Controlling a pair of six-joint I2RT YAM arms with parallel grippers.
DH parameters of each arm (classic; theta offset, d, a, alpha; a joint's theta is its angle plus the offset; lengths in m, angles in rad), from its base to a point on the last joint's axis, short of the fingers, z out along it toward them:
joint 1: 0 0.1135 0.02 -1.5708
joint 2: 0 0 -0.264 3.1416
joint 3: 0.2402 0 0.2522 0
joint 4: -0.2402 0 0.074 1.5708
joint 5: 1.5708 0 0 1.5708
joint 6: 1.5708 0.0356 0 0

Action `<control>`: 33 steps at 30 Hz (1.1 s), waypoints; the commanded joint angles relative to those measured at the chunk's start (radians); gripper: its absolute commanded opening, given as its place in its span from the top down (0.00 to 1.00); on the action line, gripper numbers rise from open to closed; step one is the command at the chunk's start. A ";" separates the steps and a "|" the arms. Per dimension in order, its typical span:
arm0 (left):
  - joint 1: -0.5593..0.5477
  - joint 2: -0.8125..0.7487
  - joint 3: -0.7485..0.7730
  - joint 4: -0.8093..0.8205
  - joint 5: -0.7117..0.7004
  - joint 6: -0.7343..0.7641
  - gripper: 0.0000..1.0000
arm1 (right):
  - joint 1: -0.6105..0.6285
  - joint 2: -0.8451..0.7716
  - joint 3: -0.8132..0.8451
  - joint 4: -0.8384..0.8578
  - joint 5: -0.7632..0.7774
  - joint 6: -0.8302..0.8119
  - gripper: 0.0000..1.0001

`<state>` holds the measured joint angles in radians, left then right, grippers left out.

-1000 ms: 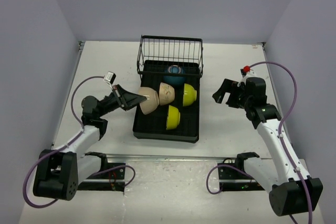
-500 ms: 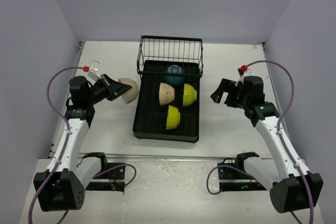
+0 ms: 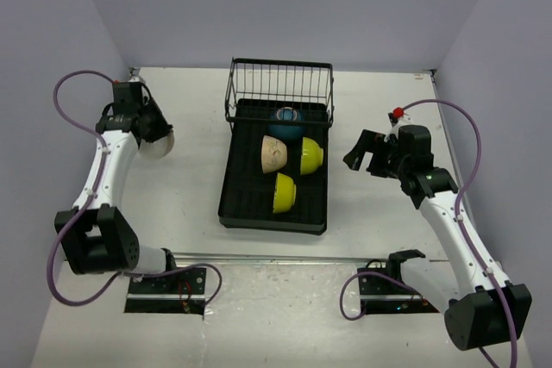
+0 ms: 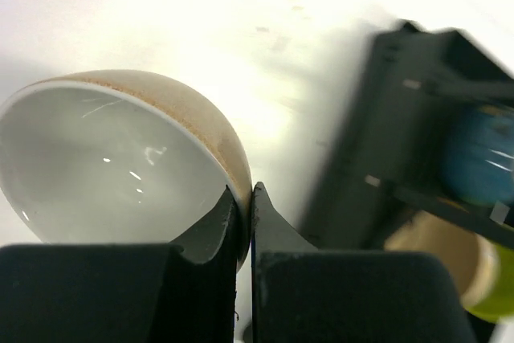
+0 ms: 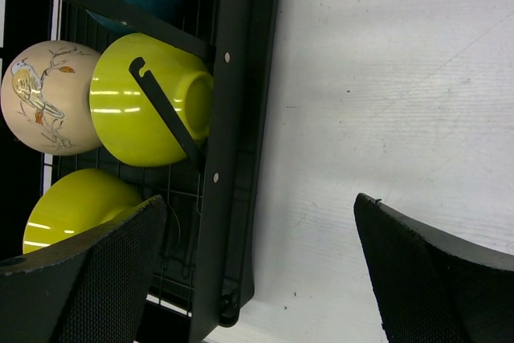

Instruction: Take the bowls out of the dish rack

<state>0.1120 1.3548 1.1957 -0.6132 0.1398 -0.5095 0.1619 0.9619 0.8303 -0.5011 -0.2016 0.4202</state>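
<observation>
My left gripper is shut on the rim of a cream bowl and holds it over the table at the far left, well clear of the dish rack. The left wrist view shows its fingers pinching the bowl's wall. In the rack stand a second cream bowl, two lime bowls and a dark blue bowl. My right gripper is open and empty, just right of the rack; its wrist view shows the lime bowls and the cream bowl.
The black wire basket frame rises at the rack's far end. Purple walls close in the table on the left, back and right. A metal rail runs along the near edge by the arm bases.
My left gripper has carried the cream bowl out of the rack and leftward, then toward the far left of the table. The right arm has barely moved.
</observation>
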 commanded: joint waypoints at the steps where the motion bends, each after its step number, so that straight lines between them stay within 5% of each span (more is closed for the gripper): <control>1: 0.008 0.085 0.103 -0.143 -0.264 0.129 1.00 | 0.005 -0.006 0.036 0.006 -0.009 0.003 0.01; 10: 0.012 0.280 0.154 -0.157 -0.445 0.203 1.00 | 0.004 -0.003 0.047 -0.002 0.008 -0.004 0.01; 25: 0.040 0.481 0.205 -0.119 -0.473 0.227 1.00 | 0.004 -0.012 0.039 -0.010 0.030 -0.021 0.01; 26: 0.040 0.484 0.205 -0.117 -0.467 0.226 0.79 | 0.004 -0.012 0.038 -0.010 0.030 -0.021 0.01; 27: 0.041 0.484 0.205 -0.115 -0.459 0.223 0.73 | 0.004 -0.015 0.038 -0.011 0.030 -0.021 0.01; 33: 0.046 0.474 0.200 -0.109 -0.448 0.215 0.59 | 0.004 -0.025 0.030 -0.013 0.034 -0.026 0.01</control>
<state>0.1455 1.8496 1.3617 -0.7483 -0.2852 -0.2955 0.1631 0.9600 0.8318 -0.5102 -0.1913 0.4156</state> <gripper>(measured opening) 0.385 0.990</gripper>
